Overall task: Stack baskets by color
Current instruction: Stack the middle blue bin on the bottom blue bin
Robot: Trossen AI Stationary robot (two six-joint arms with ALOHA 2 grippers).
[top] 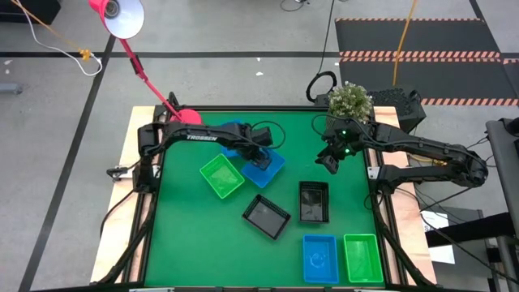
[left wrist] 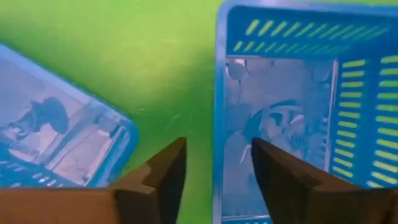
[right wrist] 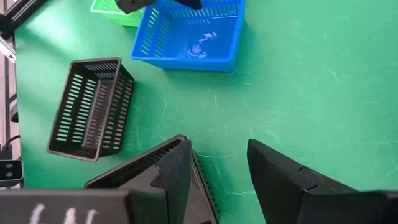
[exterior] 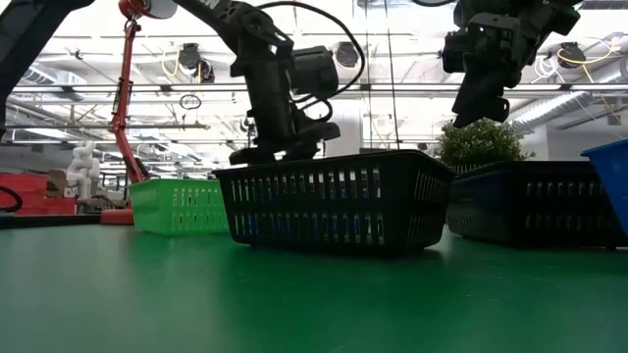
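My left gripper (left wrist: 219,171) hangs open over a blue basket (top: 271,169) at the table's far middle, pointing steeply down. One finger is inside the basket and one outside its side wall (left wrist: 219,93), with a gap on both sides. A second blue basket (top: 231,132) lies beside it, partly under the arm. A green basket (top: 221,176) and two black baskets (top: 266,216) (top: 314,201) sit on the table's middle. One blue basket (top: 319,258) and one green basket (top: 362,258) stand at the near right. My right gripper (top: 330,160) waits open in the air, far right of middle.
A pink lamp base (top: 186,116) stands at the table's far left, its arm leaning off toward the far left. A potted plant (top: 350,99) stands at the far edge behind my right arm. Bare green surface (top: 195,243) lies at the near left.
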